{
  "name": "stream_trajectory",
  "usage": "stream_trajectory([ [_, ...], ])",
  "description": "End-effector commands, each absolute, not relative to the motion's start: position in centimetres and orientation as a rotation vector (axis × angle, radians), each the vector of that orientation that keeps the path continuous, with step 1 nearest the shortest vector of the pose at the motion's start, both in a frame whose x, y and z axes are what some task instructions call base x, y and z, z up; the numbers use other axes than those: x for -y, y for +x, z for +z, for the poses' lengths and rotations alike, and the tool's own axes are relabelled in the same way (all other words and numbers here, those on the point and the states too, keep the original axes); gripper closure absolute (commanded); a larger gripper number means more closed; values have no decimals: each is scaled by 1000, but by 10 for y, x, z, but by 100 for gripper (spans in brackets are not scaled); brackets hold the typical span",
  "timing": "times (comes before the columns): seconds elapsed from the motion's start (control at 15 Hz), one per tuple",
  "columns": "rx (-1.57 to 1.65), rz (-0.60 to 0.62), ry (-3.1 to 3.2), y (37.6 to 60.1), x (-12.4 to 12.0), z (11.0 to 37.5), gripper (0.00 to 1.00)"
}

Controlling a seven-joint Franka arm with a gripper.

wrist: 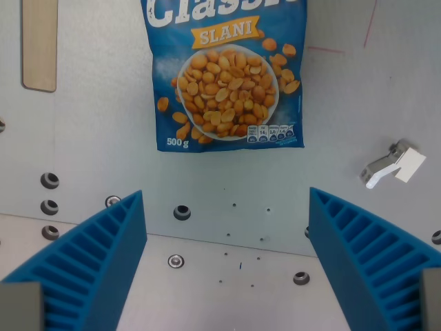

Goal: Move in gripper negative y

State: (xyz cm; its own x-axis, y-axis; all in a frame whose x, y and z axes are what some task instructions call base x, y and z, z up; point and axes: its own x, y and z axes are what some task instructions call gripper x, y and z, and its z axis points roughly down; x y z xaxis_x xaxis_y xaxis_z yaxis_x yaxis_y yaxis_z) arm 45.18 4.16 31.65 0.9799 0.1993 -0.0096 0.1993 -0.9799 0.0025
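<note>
My gripper (226, 207) is open, with nothing between its two blue ribbed fingers (96, 255) at the wrist view's lower left and lower right. A blue bag of peanuts (224, 76), labelled "SLANI" and "500 g", lies flat on the grey metal table (96, 138) above the gap between the fingers, apart from them. Its top edge is cut off by the frame.
A wooden strip (39, 43) lies at the top left. A small white and grey bracket (394, 164) sits at the right. Several bolt holes and screws (182, 212) dot the table around the fingers. Thin red lines (324, 49) mark the top right.
</note>
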Motion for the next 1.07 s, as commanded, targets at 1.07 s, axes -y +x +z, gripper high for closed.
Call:
stream_trajectory([
  [1.07,-314,-6,3122,436,-120,319,0],
])
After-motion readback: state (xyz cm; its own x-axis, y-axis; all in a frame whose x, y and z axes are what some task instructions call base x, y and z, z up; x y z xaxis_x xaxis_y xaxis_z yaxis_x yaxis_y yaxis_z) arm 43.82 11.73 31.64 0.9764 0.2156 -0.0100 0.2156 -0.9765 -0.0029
